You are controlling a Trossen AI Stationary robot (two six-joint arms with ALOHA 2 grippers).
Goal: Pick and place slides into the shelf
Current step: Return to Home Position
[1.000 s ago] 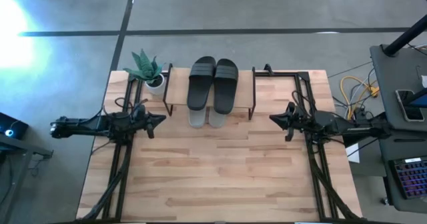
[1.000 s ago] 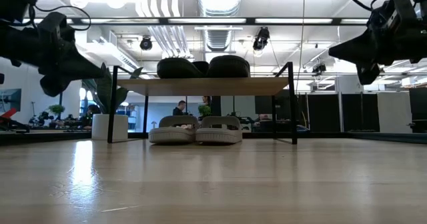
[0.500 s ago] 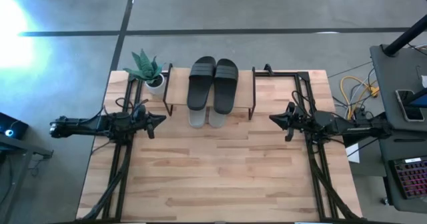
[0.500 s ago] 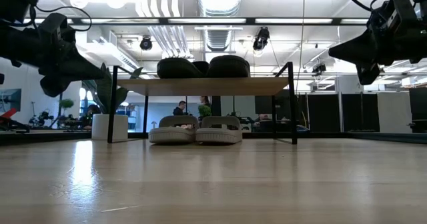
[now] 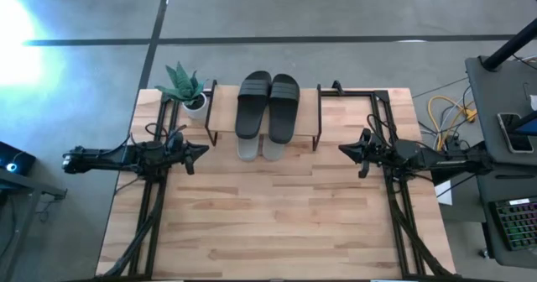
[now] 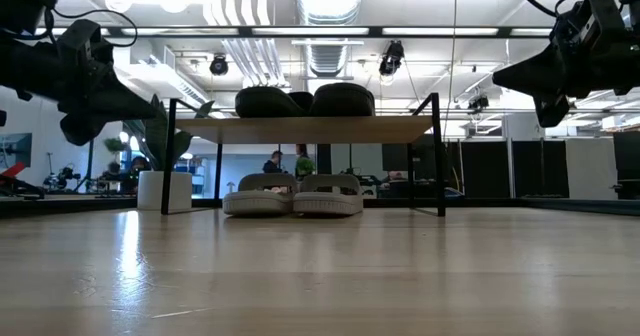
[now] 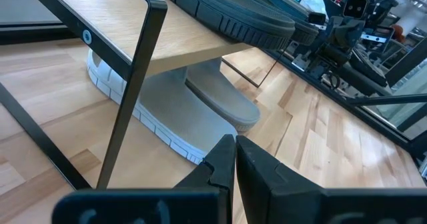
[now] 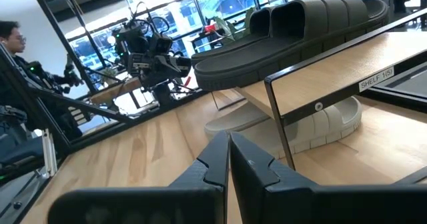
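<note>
The shelf (image 5: 220, 121) stands at the table's far edge on thin black legs, its wooden top board (image 6: 310, 129) above the tabletop. The black pair of slides (image 5: 267, 106) lies side by side on that board. The light grey pair (image 6: 293, 196) rests soles down on the tabletop under it, heels poking out toward the near side (image 5: 258, 150). My left gripper (image 5: 204, 150) hovers shut to the left of the shelf, pointing right. My right gripper (image 5: 342, 149) hovers shut to the shelf's right, pointing left. Both hang above the table, touching nothing.
A small potted plant (image 5: 186, 89) in a white pot stands at the shelf's left, near the far-left corner. Black frame rails (image 5: 388, 114) run along both table sides. A person (image 8: 13, 41) shows beyond the table in the right wrist view. Bare wood (image 5: 268, 215) fills the near half.
</note>
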